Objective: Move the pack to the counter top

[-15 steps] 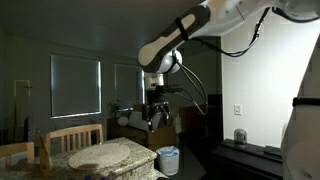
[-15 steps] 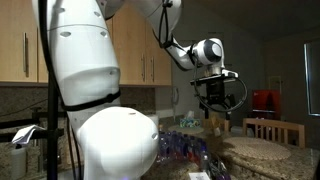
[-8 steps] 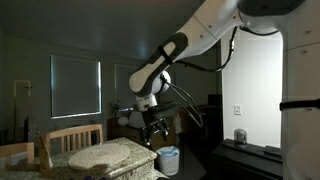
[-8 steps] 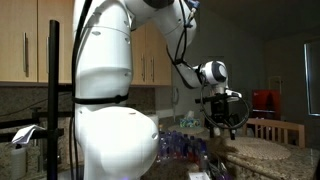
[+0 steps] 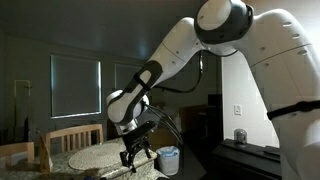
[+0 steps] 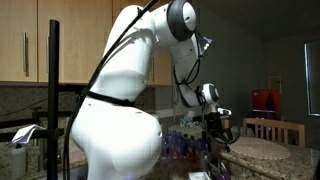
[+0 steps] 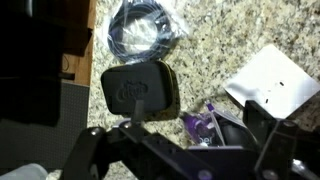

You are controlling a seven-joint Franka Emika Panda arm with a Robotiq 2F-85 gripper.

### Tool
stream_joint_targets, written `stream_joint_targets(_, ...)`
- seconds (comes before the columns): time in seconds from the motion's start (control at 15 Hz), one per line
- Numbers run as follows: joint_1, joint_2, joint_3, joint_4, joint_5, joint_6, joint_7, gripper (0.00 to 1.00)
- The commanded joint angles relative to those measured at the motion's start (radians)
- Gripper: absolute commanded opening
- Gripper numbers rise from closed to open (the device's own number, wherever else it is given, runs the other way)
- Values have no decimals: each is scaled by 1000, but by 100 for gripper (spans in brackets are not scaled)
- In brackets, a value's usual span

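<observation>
In the wrist view a purple pack [image 7: 203, 124] lies on the speckled granite counter top [image 7: 210, 40], below my fingers. My gripper [image 7: 185, 138] is open, with one dark finger [image 7: 90, 145] to the left of the pack and the other to the right. It does not grip the pack. In both exterior views the gripper [image 5: 133, 153] [image 6: 218, 140] hangs low over the counter. Purple packaging [image 6: 185, 147] shows beside it in an exterior view. The fingers are still above the pack.
A black square pad [image 7: 138, 90] lies just beyond the pack, with a coiled black cable [image 7: 143, 32] past it. A white flat sheet [image 7: 270, 82] lies to the right. A wooden chair [image 5: 70, 137] and a white bin [image 5: 168, 158] stand near the counter.
The arm has swung down from high above the counter. The gripper now sits low, but still some way above the surface, over the purple pack.
</observation>
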Motion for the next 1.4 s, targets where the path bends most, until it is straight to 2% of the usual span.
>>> stream_joint_targets(0.0,61,63,-4,72,-67,-1,30,100)
stream_joint_targets(0.07,60,48,-6,80,-55,-26,-2,100)
stream_joint_targets(0.13,60,55,-6,57,-32,5,9,100)
stream_joint_targets(0.4,65,75,1,67,-24,3,-22,100)
stream_joint_targets(0.8,98,251,15,118,-9,-18,-42,100)
stream_joint_targets(1.0,117,310,-15,149,-27,-10,9,100)
stream_joint_targets(1.33,156,258,-79,109,-86,68,128,100)
